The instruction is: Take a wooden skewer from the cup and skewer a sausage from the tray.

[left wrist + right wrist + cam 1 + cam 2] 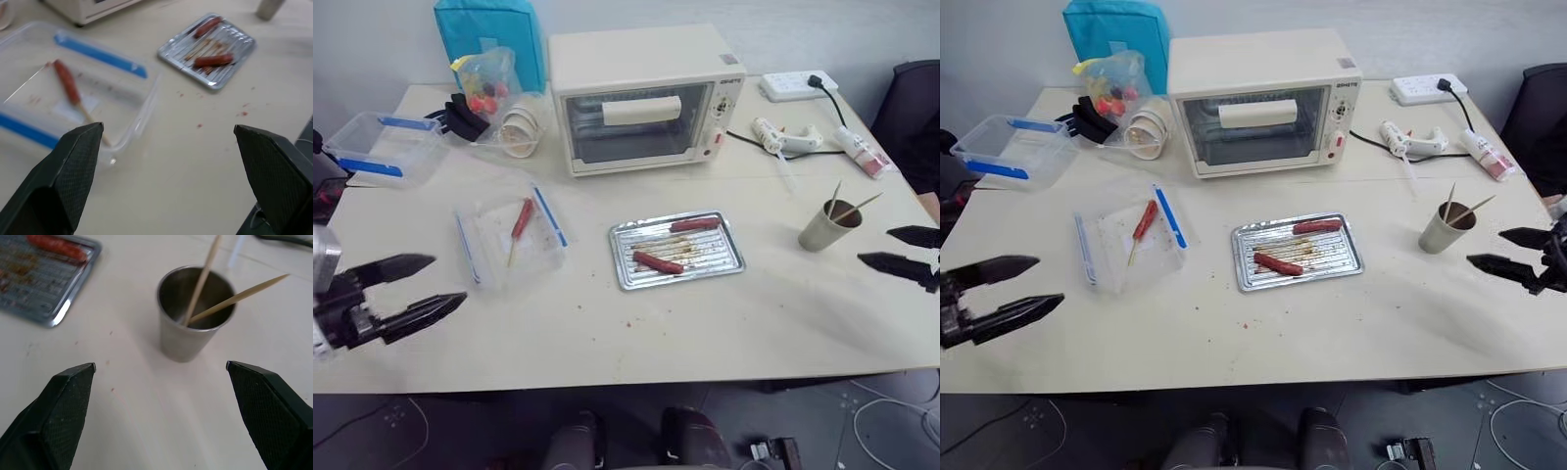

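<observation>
A small grey cup stands at the right of the table with two wooden skewers leaning in it. My right gripper hovers open just right of the cup, its fingers pointing at it, and the cup lies ahead of the gap between them. In the middle of the table is the silver tray, holding a dark sausage near its front and a lighter one at its back. My left gripper hangs open and empty over the table's left front.
A white oven stands behind the tray. Left of the tray is a clear blue-edged box holding a skewered sausage. Another clear box, stacked paper cups and a blue bag sit back left. A glue gun and power strip lie back right.
</observation>
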